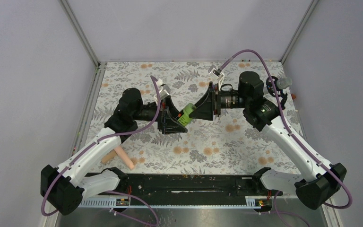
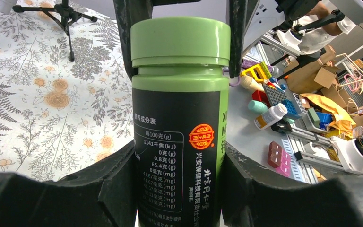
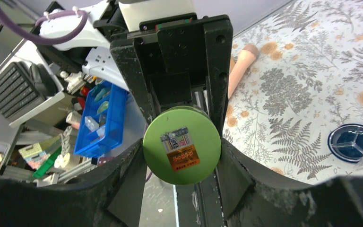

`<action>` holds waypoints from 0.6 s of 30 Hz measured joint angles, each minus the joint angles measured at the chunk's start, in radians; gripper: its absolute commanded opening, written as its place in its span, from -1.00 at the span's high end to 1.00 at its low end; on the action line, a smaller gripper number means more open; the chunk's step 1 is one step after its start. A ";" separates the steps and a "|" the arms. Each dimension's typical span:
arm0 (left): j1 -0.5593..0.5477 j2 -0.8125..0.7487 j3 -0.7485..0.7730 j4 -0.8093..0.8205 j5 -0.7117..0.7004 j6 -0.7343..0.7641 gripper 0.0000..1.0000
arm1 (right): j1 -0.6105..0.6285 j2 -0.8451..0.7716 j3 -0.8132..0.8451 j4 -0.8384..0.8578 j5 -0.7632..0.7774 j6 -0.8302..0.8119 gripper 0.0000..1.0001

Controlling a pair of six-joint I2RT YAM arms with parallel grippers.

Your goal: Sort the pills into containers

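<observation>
The green bottle (image 1: 186, 114) with a black label is held off the table between both arms, lying roughly level. My left gripper (image 1: 174, 119) is shut on its labelled body (image 2: 179, 123), fingers pressed to both sides. My right gripper (image 1: 202, 109) is shut on its green cap (image 3: 182, 144), seen end-on with a sticker. In the left wrist view the right gripper's fingers (image 2: 240, 33) flank the cap. The dark-blue jar (image 3: 353, 142) sits open on the floral cloth and is hidden in the top view. I cannot make out any pills.
Two peach-pink rods (image 1: 123, 158) lie by the left arm near the cloth's front edge; one also shows in the right wrist view (image 3: 238, 66). A white-capped object (image 1: 283, 83) and a small black tripod (image 2: 66, 14) stand at the back right. Walls enclose three sides.
</observation>
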 measured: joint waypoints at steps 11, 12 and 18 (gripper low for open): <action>-0.002 0.036 0.011 -0.034 -0.010 0.029 1.00 | 0.011 0.009 -0.004 0.038 0.263 0.143 -0.89; -0.002 0.036 0.011 -0.041 -0.026 0.035 1.00 | 0.021 0.016 -0.001 0.023 0.303 0.164 -0.83; -0.002 0.036 0.011 -0.063 -0.113 0.070 1.00 | 0.085 0.084 0.027 -0.040 0.430 0.270 -0.75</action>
